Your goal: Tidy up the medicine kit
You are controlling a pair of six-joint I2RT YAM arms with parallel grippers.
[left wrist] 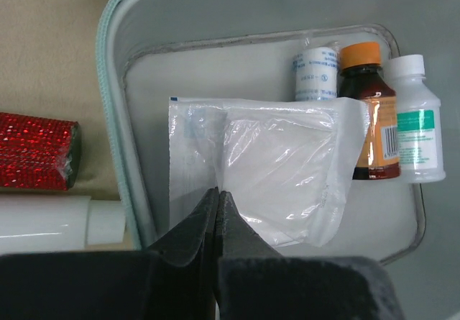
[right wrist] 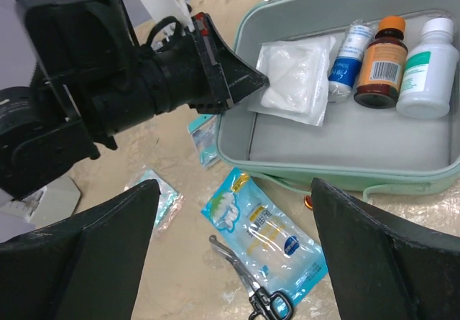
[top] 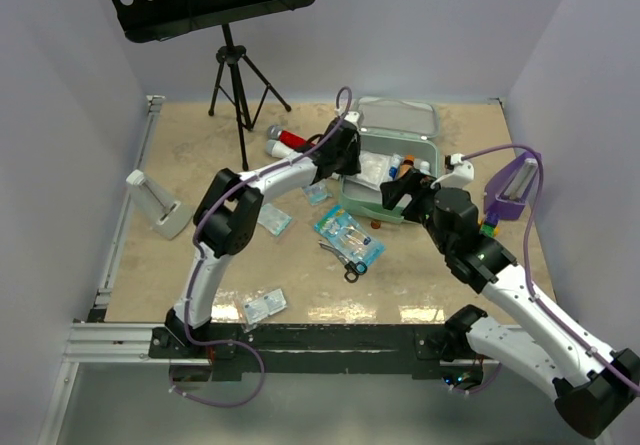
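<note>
Open medicine kit (top: 365,210) sits centre-right in top view. L gripper (left wrist: 218,194) is clenched on clear gauze pkt (left wrist: 273,169) over kit's left half. Amber bottle (left wrist: 370,111) & white bottle (left wrist: 417,119) lie inside, upper right. R gripper (right wrist: 233,190) is spread wide, holding nothing, above blue pkt (right wrist: 262,230) at bottom of frame.
</note>
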